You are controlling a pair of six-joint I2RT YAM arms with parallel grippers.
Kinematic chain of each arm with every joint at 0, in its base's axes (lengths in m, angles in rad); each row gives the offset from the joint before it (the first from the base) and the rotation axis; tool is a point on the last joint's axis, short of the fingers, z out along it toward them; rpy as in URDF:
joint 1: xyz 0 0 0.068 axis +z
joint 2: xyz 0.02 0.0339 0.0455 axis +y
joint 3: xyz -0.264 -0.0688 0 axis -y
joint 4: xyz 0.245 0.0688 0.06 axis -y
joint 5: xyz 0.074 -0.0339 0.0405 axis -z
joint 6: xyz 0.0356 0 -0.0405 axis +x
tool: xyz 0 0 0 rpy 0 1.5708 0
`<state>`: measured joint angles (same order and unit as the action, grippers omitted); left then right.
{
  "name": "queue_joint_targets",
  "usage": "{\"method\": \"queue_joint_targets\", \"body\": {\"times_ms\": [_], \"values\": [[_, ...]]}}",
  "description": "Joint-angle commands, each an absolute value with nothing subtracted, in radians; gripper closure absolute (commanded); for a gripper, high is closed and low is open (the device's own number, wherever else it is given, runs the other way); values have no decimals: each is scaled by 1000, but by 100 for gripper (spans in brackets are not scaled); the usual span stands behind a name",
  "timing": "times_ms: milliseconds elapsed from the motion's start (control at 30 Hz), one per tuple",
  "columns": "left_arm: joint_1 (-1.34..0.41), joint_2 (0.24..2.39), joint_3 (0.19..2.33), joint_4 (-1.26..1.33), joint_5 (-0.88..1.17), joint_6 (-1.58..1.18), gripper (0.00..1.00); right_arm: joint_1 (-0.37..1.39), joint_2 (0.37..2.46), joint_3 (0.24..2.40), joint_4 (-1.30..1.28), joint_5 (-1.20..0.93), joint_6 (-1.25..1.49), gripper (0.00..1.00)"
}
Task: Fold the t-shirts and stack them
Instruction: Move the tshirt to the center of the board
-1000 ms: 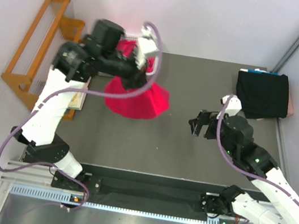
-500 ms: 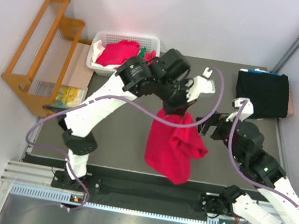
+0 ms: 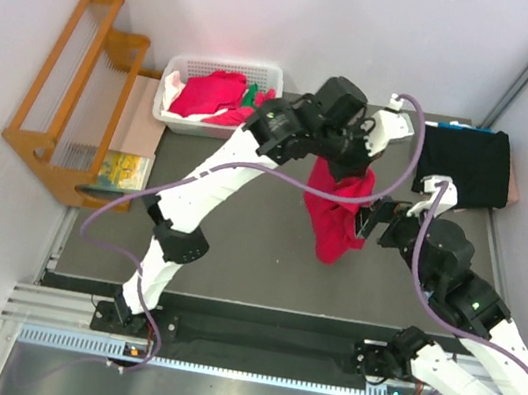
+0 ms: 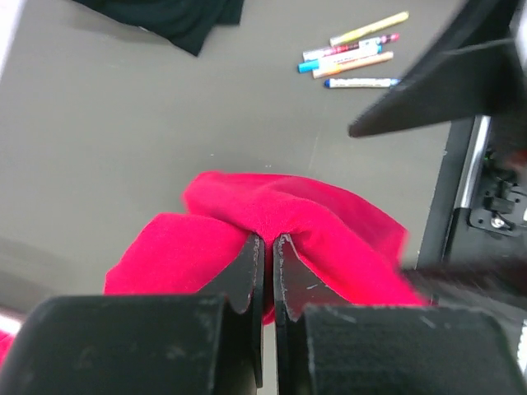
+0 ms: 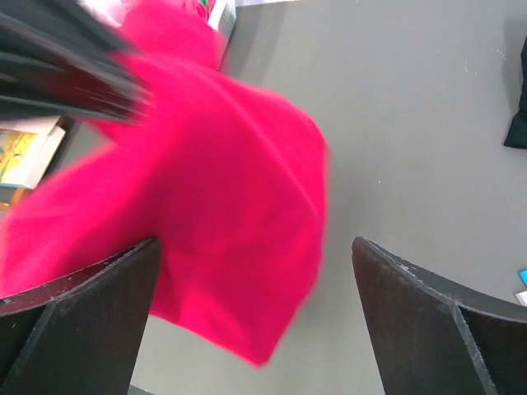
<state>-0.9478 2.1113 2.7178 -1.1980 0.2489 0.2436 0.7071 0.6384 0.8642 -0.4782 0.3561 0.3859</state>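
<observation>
The left gripper (image 4: 269, 240) pinches a red t-shirt (image 4: 329, 226), cloth bunched either side of its jaws. The right gripper (image 5: 255, 247) gapes wide, the shirt just ahead of its jaws

I see the dark grey table (image 3: 236, 244) carrying a white basket (image 3: 179, 70) at its far left corner and a folded black t-shirt (image 3: 464, 165) at the far right corner. A few coloured markers (image 4: 354, 53) lie near that shirt.
</observation>
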Motion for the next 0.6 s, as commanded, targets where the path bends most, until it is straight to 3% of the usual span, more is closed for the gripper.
{"method": "queue_joint_targets", "body": {"times_ms": [0, 267, 567], "values": [[-974, 2181, 2749, -1068, 253, 227, 100, 719, 600, 907, -429, 377, 390, 0], [-976, 2243, 2779, -933, 232, 199, 100, 719, 491, 923, -425, 324, 382, 0], [-1032, 2203, 2795, -838, 172, 186, 100, 719, 512, 877, -390, 212, 405, 0]]}}
